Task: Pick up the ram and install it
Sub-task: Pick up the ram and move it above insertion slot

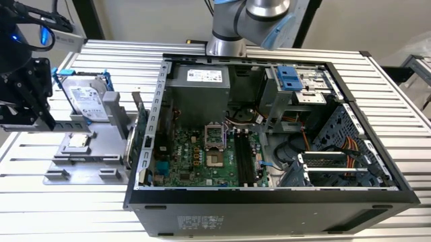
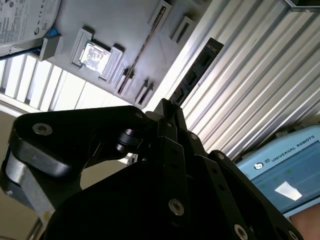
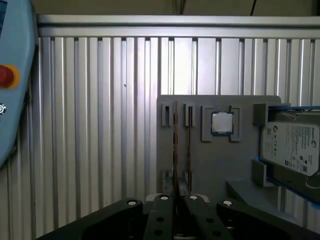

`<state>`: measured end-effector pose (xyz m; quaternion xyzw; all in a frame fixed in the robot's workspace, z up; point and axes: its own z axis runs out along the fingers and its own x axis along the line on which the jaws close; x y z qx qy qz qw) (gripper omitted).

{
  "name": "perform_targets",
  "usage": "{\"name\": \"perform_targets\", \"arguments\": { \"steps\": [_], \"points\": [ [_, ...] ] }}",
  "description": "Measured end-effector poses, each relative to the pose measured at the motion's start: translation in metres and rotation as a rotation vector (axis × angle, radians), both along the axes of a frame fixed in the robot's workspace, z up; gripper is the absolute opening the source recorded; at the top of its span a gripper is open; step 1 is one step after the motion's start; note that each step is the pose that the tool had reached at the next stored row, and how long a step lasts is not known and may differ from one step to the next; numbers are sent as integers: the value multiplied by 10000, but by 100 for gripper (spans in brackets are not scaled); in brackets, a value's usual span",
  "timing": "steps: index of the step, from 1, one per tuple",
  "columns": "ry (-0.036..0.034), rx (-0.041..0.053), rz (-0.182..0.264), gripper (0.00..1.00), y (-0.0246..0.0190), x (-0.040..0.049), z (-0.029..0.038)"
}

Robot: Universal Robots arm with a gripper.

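Open computer case (image 1: pixel 269 214), hard drive (image 1: pixel 88 101), processor chip (image 1: pixel 78 141), grey fixture (image 1: pixel 94 161)

**Bare table by the gripper, tight room inside the case**

The black gripper (image 2: pixel 169 115), closed on the thin dark ram stick (image 2: pixel 197 70), is seen against bare ribbed aluminium table (image 2: pixel 260 75). In the exterior view, the open black computer case (image 1: pixel 269 212) leaves its long black memory slots (image 1: pixel 246 156) uncovered from above, between the grey power-supply box (image 1: pixel 199 101) and the coloured cables (image 1: pixel 323 146)
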<state>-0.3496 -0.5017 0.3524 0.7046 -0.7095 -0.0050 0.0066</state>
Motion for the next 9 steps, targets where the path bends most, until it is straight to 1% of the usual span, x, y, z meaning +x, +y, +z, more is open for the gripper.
{"name": "perform_targets", "arguments": {
  "steps": [9],
  "points": [
    [0, 2, 0, 0, 0, 0, 93]
  ]
}}
